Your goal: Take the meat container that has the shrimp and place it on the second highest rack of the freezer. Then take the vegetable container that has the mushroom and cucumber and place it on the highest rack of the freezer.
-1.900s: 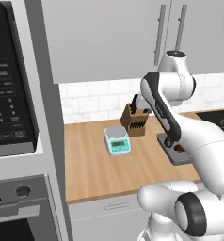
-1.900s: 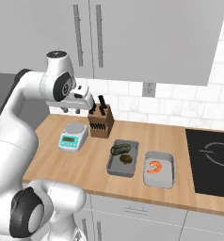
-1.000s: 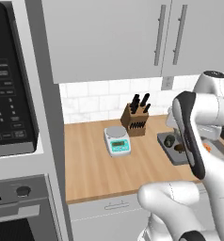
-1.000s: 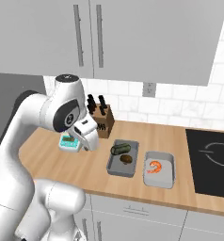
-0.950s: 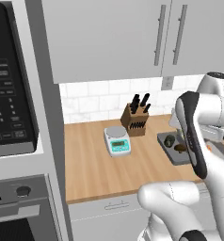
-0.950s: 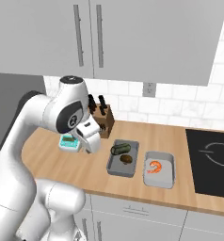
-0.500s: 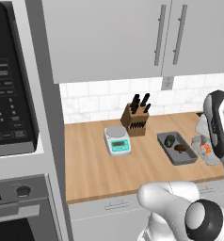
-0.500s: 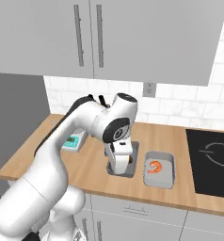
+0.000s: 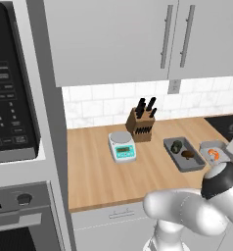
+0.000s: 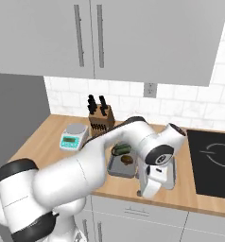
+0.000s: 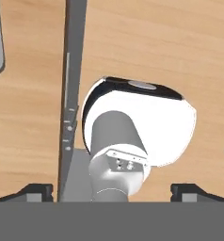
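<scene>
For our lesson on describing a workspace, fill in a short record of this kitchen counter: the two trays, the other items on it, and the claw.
shrimp tray: small pale grey rectangular tray holding one curled orange shrimp, untouched on the wooden counter
vegetable tray: darker grey tray with green cucumber and brown mushroom, left of the shrimp tray
other items: wooden knife block; small kitchen scale
claw: open, holding nothing, above the counter

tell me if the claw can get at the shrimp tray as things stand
Probably yes: the claw hangs open right at the meat container, whose top looks uncovered, with only the vegetable tray beside it.
</scene>
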